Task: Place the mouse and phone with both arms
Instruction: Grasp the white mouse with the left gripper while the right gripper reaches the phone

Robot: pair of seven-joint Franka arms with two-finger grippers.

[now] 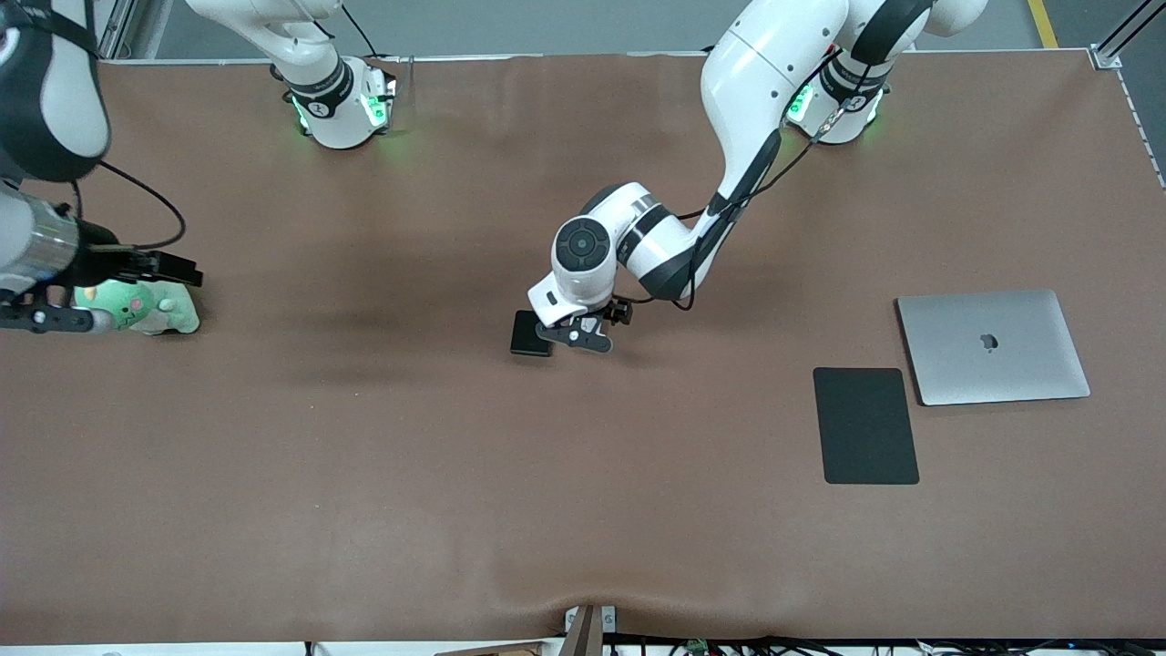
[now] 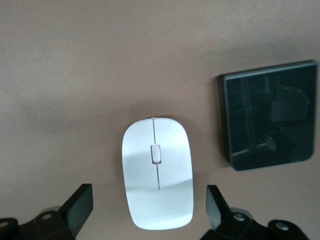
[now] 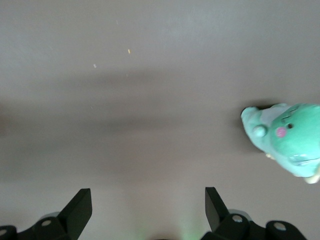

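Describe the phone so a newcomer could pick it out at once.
Find the left arm's open tool near the middle of the brown table. Beside the small white glossy oval mouse under it lies the small black glossy rounded-corner slab phone, far smaller than the flat matte black mouse pad.

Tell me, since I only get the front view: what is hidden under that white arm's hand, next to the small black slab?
Observer: A small white glossy oval mouse lies on the table beside the small shiny black phone.
Operator: Is it being gripped?
Observer: No. The left gripper is open over the mouse, one finger on either side, with gaps showing.
Operator: And the arm at the picture's edge?
Observer: The right gripper is open too, over the brown table beside a soft green plush toy.
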